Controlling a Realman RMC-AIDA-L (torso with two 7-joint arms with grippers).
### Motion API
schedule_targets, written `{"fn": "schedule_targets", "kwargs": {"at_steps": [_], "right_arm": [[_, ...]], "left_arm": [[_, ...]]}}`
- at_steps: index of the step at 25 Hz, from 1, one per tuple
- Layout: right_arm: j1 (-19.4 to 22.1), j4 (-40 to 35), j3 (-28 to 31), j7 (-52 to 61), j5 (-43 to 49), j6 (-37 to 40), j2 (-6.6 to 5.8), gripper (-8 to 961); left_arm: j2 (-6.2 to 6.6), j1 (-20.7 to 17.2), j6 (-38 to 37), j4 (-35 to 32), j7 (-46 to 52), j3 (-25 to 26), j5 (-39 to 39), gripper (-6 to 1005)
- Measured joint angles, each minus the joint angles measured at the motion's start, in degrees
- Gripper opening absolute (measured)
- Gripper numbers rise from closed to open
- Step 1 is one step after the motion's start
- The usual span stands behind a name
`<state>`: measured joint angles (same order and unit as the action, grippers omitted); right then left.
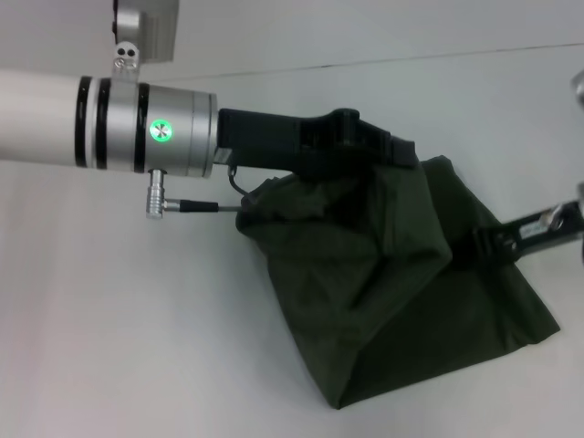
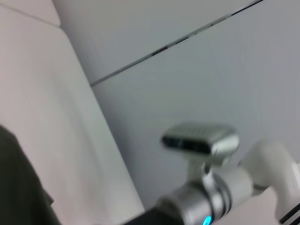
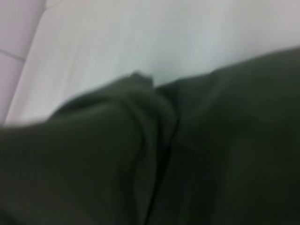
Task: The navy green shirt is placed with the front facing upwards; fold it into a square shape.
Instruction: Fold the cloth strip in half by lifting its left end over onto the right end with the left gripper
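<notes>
The navy green shirt [image 1: 365,310] is bunched on the white table [image 1: 119,319], right of the middle, showing plain green cloth and no print. My left gripper [image 1: 401,153] reaches in from the left and is shut on the shirt's far upper edge, which hangs lifted from it like a tent. At the shirt's right side, my right gripper [image 1: 484,245] is closing on the cloth. The right wrist view is nearly filled by folds of the shirt [image 3: 187,164]. A sliver of the shirt [image 2: 18,187] shows in the left wrist view.
The white table's far edge [image 1: 383,62] runs along the back, with bare tabletop [image 3: 164,37] around the shirt. The left arm's silver wrist [image 1: 164,128] with its cable plug hangs over the middle left. The right arm's wrist camera [image 2: 201,138] shows in the left wrist view.
</notes>
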<state>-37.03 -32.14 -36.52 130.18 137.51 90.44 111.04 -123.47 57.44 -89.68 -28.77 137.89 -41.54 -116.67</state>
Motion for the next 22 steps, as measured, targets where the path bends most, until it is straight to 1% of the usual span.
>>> {"fn": "schedule_targets", "kwargs": {"at_steps": [3,5,7,9,11,16,18,22], "right_arm": [[1.1,-0.2,0.2,-5.9,-0.6,0.4,1.92,330],[2.3,-2.1,0.7,-10.9,-1.7,1.3,3.17,246],[3.8,-4.5,0.9,-15.7,-3.6,2.1,4.15,168],[5.0,-6.6,0.9,-20.0,-5.5,2.7,4.65,91],[5.9,-7.8,1.0,-24.2,-6.7,3.0,4.80,13],[6.9,-8.1,2.2,-37.1,-7.9,2.3,4.96,4],[7.5,-8.2,3.2,-43.4,-8.1,1.9,5.58,1],[8.4,-7.8,3.8,-52.5,-8.6,1.1,6.82,-1]], "left_arm": [[0.60,-0.3,-0.6,-0.6,0.3,0.1,1.0,32],[0.94,-0.6,-1.0,-1.0,0.6,0.1,1.4,32],[1.09,-1.0,-1.1,-1.7,1.0,0.1,1.5,32],[1.16,-1.3,-1.1,-2.2,1.2,0.1,1.6,32],[1.28,-1.5,-1.1,-2.5,1.3,0.2,1.7,32],[1.64,-1.7,-1.2,-2.6,1.4,0.5,1.7,32],[1.85,-1.8,-1.2,-2.6,1.4,0.8,1.7,32],[2.39,-2.4,-1.2,-2.7,1.5,0.9,2.7,32]]}}
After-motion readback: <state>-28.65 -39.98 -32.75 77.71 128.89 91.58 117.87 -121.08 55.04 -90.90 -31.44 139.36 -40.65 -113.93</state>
